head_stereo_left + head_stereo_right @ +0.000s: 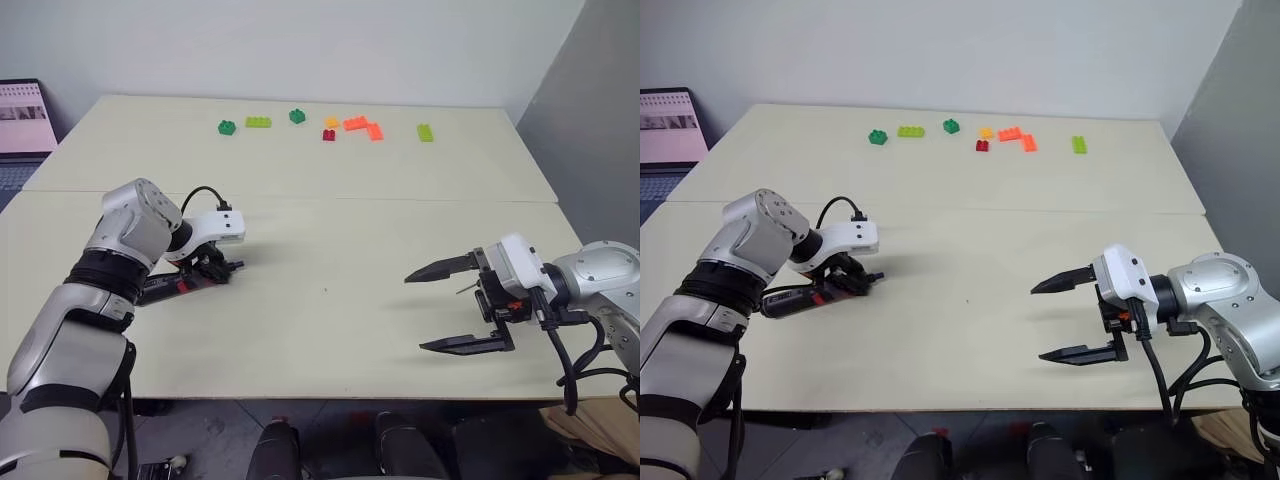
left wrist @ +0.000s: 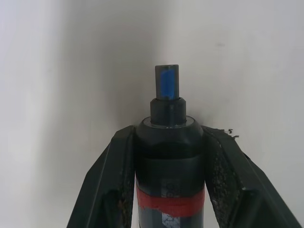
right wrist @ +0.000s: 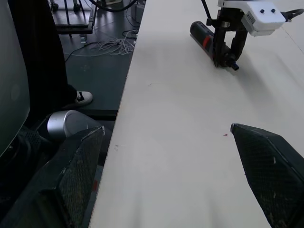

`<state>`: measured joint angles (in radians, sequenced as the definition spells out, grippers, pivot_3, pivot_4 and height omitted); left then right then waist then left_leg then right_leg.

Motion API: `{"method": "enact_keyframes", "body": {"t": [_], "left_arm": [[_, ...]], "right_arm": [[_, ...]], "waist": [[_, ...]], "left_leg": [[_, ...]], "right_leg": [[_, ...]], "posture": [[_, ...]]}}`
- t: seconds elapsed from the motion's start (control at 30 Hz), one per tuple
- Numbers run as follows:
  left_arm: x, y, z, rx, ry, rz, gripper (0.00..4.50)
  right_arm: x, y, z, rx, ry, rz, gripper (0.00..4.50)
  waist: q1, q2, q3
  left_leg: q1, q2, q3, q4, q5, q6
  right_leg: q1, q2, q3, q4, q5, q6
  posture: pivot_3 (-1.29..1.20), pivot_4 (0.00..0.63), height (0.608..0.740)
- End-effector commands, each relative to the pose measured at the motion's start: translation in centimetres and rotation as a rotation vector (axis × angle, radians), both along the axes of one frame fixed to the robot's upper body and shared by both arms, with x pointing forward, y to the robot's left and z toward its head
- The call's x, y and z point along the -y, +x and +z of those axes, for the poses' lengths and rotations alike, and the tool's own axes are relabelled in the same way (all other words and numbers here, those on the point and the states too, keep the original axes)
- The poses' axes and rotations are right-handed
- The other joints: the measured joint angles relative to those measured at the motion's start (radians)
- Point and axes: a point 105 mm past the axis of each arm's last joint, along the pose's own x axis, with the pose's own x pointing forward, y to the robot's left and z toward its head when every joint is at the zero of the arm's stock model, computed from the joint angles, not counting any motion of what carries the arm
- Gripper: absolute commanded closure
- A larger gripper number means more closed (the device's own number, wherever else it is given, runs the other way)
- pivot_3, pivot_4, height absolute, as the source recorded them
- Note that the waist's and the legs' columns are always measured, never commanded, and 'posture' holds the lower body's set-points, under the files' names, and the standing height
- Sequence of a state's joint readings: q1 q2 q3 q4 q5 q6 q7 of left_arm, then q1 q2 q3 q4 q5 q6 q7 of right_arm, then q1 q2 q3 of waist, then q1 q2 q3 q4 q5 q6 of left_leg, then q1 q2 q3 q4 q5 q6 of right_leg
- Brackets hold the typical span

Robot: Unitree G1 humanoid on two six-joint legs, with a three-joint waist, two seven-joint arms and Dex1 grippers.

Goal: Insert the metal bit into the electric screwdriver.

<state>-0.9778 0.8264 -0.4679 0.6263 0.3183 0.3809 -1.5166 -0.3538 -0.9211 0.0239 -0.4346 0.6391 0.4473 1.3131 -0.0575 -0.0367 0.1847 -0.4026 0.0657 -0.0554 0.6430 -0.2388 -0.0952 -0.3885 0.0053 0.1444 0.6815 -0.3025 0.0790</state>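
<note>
Left wrist view shows the left gripper (image 2: 168, 156) closed tight around the electric screwdriver (image 2: 169, 166), its two black fingers (image 2: 111, 180) pressing either side of the dark barrel just ahead of the red band, with the narrow tip pointing away over the pale table (image 1: 330, 250). From the head cameras, the screwdriver lies flat near the table's left front, gripper angled steeply down on it. Well apart on the right, the right gripper (image 1: 455, 305) hovers above the table with its jaws wide and empty. Toy bricks (image 1: 330, 127) sit along the far side. The metal bit can just be made out on the table, partly hidden by the right gripper. Securing the screwdriver looks like the current step; next it likely needs lifting.
</note>
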Motion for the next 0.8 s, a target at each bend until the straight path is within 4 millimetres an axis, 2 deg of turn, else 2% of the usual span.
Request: {"method": "enact_keyframes", "body": {"t": [0.03,0.13,0.23,0.33,0.43,0.5,0.7,0.8], "left_arm": [[1.8,1.0,5.2,0.168,-0.099,-0.051,2.85],[3.6,1.6,7.8,0.284,-0.188,-0.087,2.85],[6.9,2.2,11.4,0.472,-0.36,-0.134,2.85],[10.1,2.2,13.5,0.635,-0.554,-0.091,2.85],[12.3,1.8,13.5,0.71,-0.75,0.018,2.85],[13.0,1.6,13.3,0.759,-0.844,0.097,2.85],[14.4,0.9,12.5,0.921,-0.985,0.182,2.85],[14.4,0.8,11.7,1.024,-1.059,0.258,2.85]], "right_arm": [[0.2,-0.1,0.9,0.052,-0.006,0.006,0.0],[0.4,0.0,1.1,0.06,-0.008,-0.006,0.0],[0.7,0.2,1.6,0.072,-0.003,-0.034,0.0],[1.3,0.5,1.9,0.087,-0.006,-0.077,0.0],[1.8,0.6,2.5,0.097,0.003,-0.114,0.0],[1.9,0.6,3.0,0.098,0.022,-0.136,0.0],[1.6,0.8,4.8,0.091,0.113,-0.2,0.0],[1.2,0.9,5.7,0.088,0.155,-0.22,0.0]], "waist": [[0.001,0.0,0.0],[0.003,-0.002,0.002],[0.004,-0.002,0.002],[0.006,-0.002,0.002],[0.008,-0.002,0.002],[0.006,-0.001,0.002],[0.001,-0.001,0.002],[0.007,-0.001,0.002]], "left_leg": [[0.0,0.0,0.0,0.0,0.0,0.0],[-0.002,0.0,-0.002,0.001,0.0,0.0],[-0.002,0.0,-0.002,0.002,0.0,0.0],[-0.003,0.0,-0.002,0.002,0.0,0.0],[-0.003,0.0,-0.003,0.002,0.0,0.0],[-0.002,0.0,-0.003,0.002,0.0,0.0],[-0.001,0.0,-0.004,0.002,0.0,0.0],[0.0,-0.001,-0.003,0.003,0.0,0.0]], "right_leg": [[0.0,0.0,0.0,0.0,0.0,0.0],[0.0,0.0,-0.002,0.0,0.0,0.0],[0.0,0.0,-0.002,0.0,0.0,0.0],[0.0,-0.001,-0.003,-0.001,0.0,0.0],[0.0,-0.002,-0.003,0.0,0.0,0.0],[0.0,-0.001,-0.004,0.0,0.001,0.001],[0.001,0.0,-0.003,0.002,0.002,0.002],[0.003,-0.001,-0.001,0.0,0.003,0.003]], "posture": [[0.0,0.15,0.74],[0.0,0.15,0.74],[0.0,0.15,0.74],[0.0,0.15,0.74],[0.0,0.15,0.74],[0.0,0.15,0.74],[0.0,0.15,0.74],[0.0,0.15,0.74]]}}
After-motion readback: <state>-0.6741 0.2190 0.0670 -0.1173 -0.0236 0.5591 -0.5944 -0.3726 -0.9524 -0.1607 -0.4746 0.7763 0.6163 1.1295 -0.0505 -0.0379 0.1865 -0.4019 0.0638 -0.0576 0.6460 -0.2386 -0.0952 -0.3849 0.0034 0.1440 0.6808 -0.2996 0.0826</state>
